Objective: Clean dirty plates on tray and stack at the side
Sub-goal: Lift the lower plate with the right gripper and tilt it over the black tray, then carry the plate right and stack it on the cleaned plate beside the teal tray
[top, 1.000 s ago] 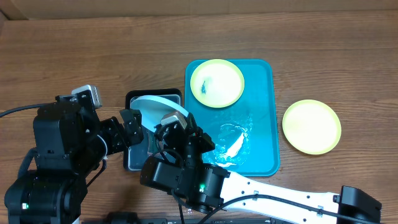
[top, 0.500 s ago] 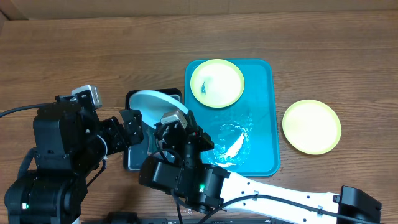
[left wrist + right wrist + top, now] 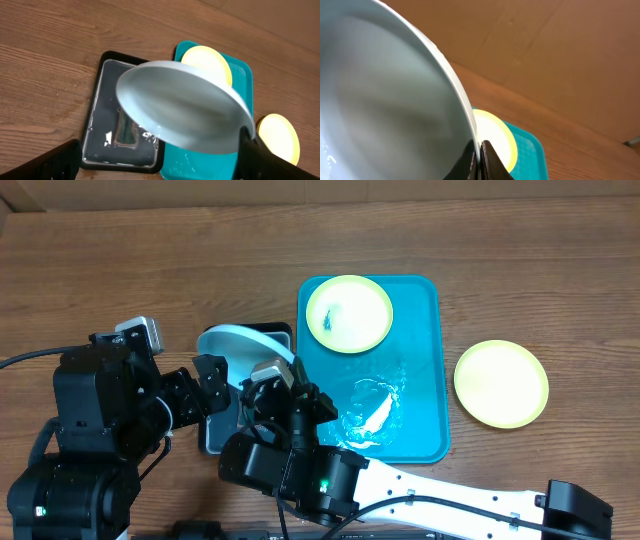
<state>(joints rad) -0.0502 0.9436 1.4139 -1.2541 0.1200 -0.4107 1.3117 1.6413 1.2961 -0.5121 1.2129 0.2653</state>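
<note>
Blue plate (image 3: 235, 340) slid further over black tray (image 3: 97, 100) w/ right claw (image 3: 479, 155) pinched shut on its rim, tilted, prob. for rinsing; left claw (image 3: 160, 142) gaped wide, empty.

My overhead camera looks straight down on the whole table (image 3: 150, 270) from high up. The left wrist view sits lower on the left, looking down over the black tray (image 3: 102, 125) with the turquoise tray (image 3: 243, 70) to its right. The right wrist view sits tight against the light blue plate (image 3: 385, 100), facing far; all three share that plate and the yellow-green plate (image 3: 492, 132) beyond it.
</note>
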